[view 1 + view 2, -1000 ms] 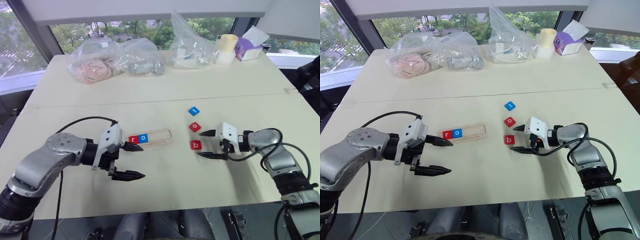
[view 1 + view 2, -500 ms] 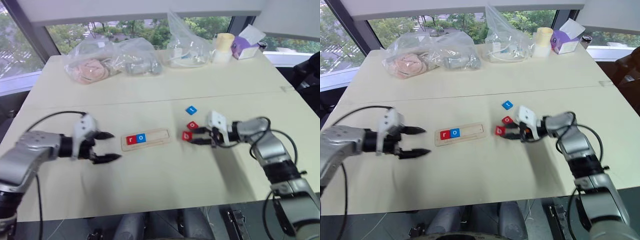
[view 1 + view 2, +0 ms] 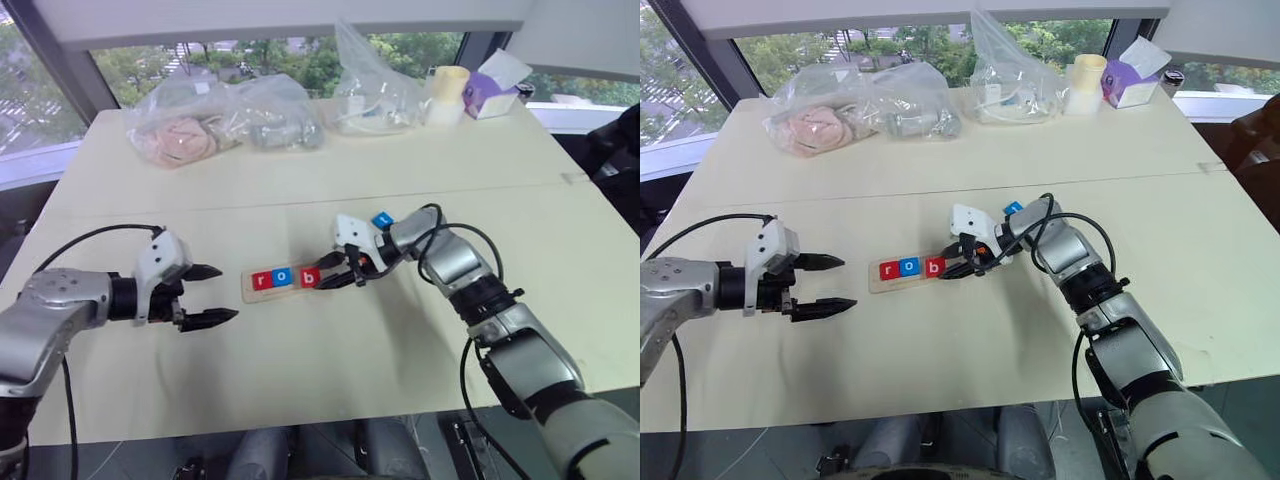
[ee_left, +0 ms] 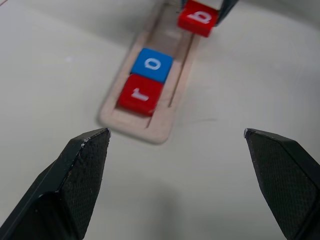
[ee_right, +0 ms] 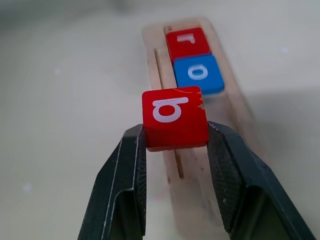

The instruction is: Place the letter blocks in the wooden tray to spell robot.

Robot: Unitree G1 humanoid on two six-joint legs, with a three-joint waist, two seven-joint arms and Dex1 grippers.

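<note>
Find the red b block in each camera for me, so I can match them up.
Left eye: b block, centre, over the wooden tray.
Right eye, left of centre.
Left wrist, top edge.
Right wrist, centre, between the right gripper fingers.
Shared landmark: blue o block.

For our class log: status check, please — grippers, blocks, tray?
Right gripper shut on red b, over tray beside blue o. Left gripper open, empty. Red r and o seated. Slot ahead clear.
</note>
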